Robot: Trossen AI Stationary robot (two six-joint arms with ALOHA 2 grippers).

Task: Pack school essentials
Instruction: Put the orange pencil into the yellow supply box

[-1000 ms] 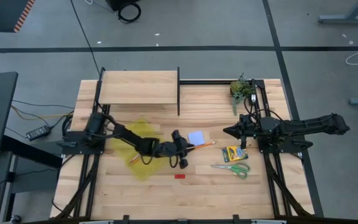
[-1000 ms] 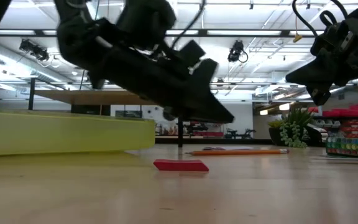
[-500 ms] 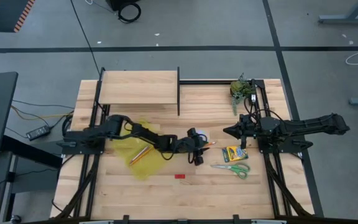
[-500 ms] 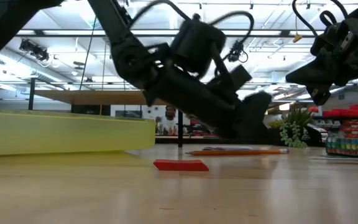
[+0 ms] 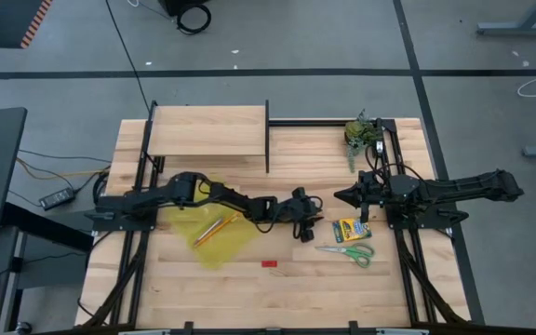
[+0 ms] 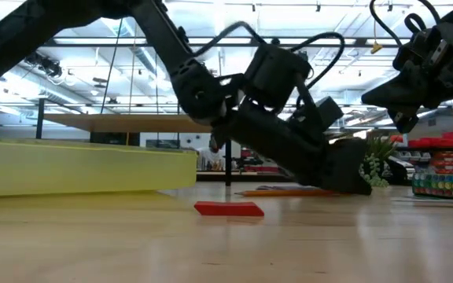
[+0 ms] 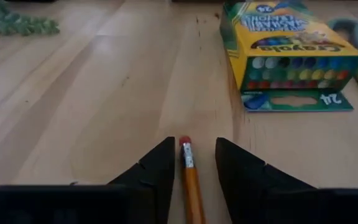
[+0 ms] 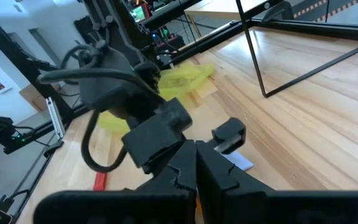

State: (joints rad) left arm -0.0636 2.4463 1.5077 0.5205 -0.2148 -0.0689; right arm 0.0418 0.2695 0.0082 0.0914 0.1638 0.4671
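Note:
My left gripper [image 5: 312,220] is down at the table beside the yellow-green crayon box [image 5: 346,230], its fingers open. In the left wrist view the orange pencil [image 7: 188,165] lies on the wood between the two fingers [image 7: 194,143], eraser end forward, with a gap on each side. The crayon box [image 7: 291,56] lies just beyond. The green-handled scissors [image 5: 347,251] and the red eraser [image 5: 269,263] lie on the table nearer the near edge. The note pad is mostly hidden under my left arm. My right gripper [image 5: 341,196] hangs shut above the table's right part.
The yellow translucent pouch [image 5: 210,228] lies on the table's left part with a pencil [image 5: 214,230] on or in it. A leafy clump [image 5: 361,133] sits at the far right corner. A raised wooden shelf [image 5: 207,130] and a thin black frame stand at the far side.
My left arm has stretched toward the table's right edge, from beside the pouch past the note pad, and come down low over the orange pencil near the crayon box. The pouch, eraser, scissors and right arm have stayed where they were.

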